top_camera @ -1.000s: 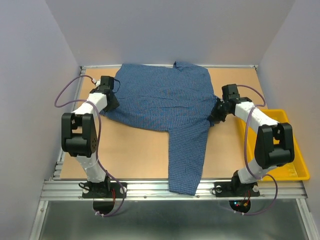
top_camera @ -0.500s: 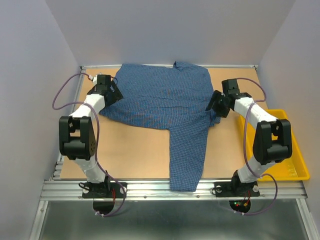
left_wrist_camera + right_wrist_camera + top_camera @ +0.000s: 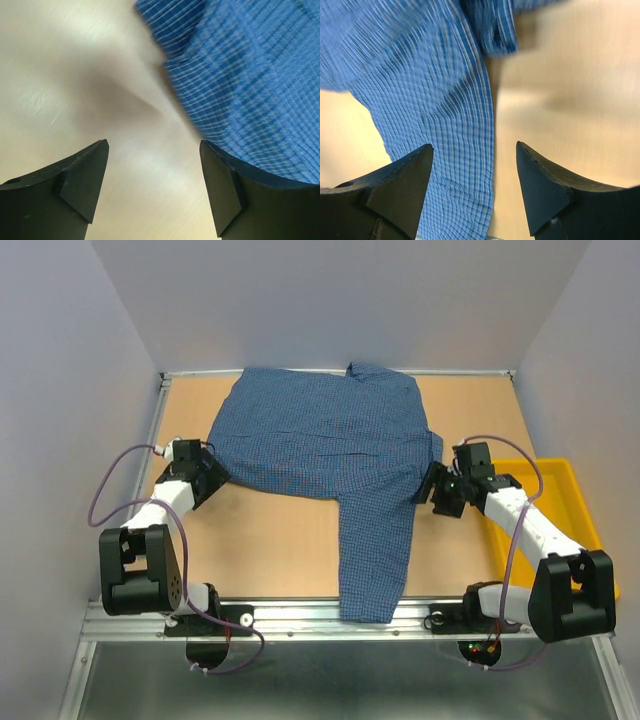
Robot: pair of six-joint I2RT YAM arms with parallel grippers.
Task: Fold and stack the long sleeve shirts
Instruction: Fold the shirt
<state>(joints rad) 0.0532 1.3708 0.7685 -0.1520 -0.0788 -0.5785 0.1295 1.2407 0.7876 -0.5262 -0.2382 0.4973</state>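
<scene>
The tabletop (image 3: 280, 550) is taken up mostly by the long sleeve shirt (image 3: 320, 440), which is spread flat across the upper middle of the top view. Its collar is laid at the right end, and one sleeve is run straight down to the lower edge, presumably so that clean folds can be made. A yellow tray (image 3: 562, 475) is set at the right of the frame, apart from the cloth. The left hand (image 3: 212, 472) is held at the shirt's left edge and the right hand (image 3: 437, 488) at its right edge, probably placed for a two-sided pick-up. Both are seen spread wide in the wrist views, with nothing pinched between the fingers.
</scene>
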